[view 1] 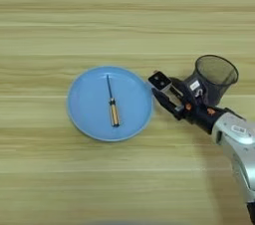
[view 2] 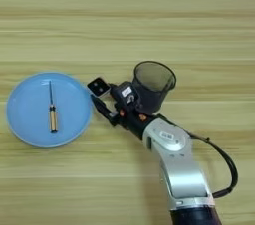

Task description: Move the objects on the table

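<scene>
Even, bright overhead light; the arm (view 2: 174, 164) casts a soft shadow on the table (view 1: 99, 20).

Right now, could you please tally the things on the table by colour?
Blue: 1, the plate
Black: 1, the mesh cup
Dark and tan: 1, the slim tool on the plate
Total: 3
</scene>
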